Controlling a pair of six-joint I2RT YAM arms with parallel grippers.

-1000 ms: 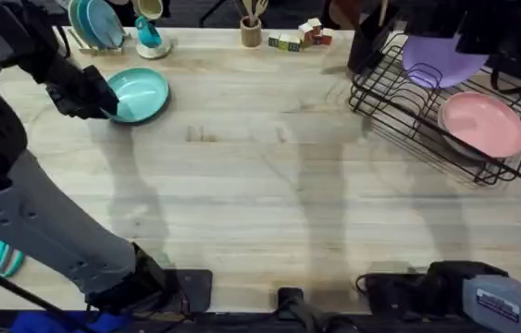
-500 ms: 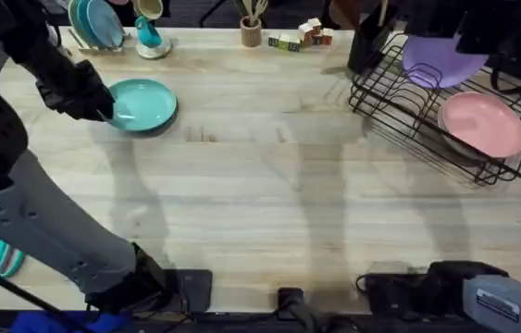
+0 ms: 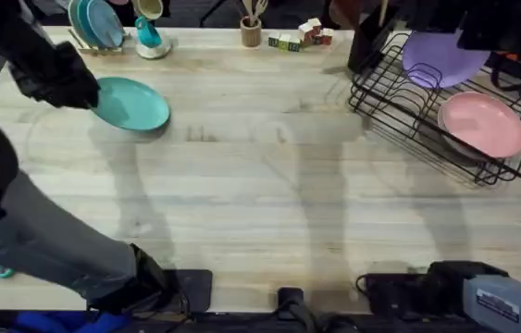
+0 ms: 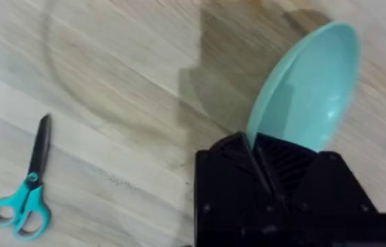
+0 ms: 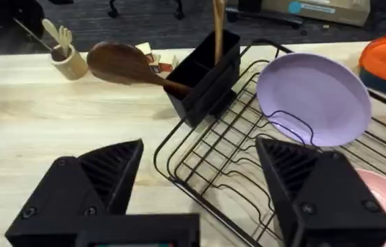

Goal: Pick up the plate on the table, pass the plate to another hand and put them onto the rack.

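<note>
- The counter is a pale wooden surface carrying everything else.
- The rack, black wire, sits at the counter's far right corner; in the right wrist view its wires run just ahead of the right end effector.
- The left arm reaches up the counter's left side, well apart from the rack.
- A pink plate lies in the rack's near end, and a purple plate leans in its far end.
- The plate, teal, is at the counter's far left, well apart from the rack, tilted with one edge raised off the wood and its shadow below it.
- The left end effector pinches the plate's rim: in the left wrist view its black fingers are pressed together on the edge of the plate.
- The right end effector hangs beside the rack, its fingers spread wide with nothing between them.
- A black utensil holder stands at the rack's far corner, with a wooden spoon leaning against it.
- Teal-handled scissors lie flat on the counter, apart from the plate.
</note>
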